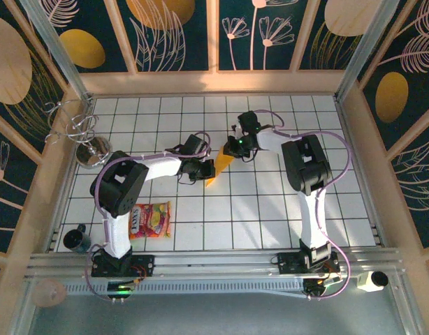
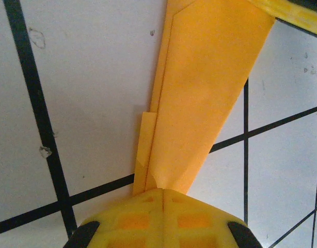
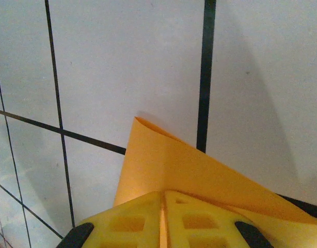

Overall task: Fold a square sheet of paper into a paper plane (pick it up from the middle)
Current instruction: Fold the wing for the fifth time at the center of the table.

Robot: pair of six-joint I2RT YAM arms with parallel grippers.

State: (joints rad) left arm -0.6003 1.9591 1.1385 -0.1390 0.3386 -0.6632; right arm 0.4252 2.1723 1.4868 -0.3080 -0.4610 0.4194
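Paper plane, narrow end clamped in left tool, wide end clamped in right tool

Snack packet, dark mug, wire stand, white tiled table

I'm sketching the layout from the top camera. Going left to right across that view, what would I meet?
mug → snack packet → left hand → orange paper, gripped at either end by the two hands → right hand → white camera
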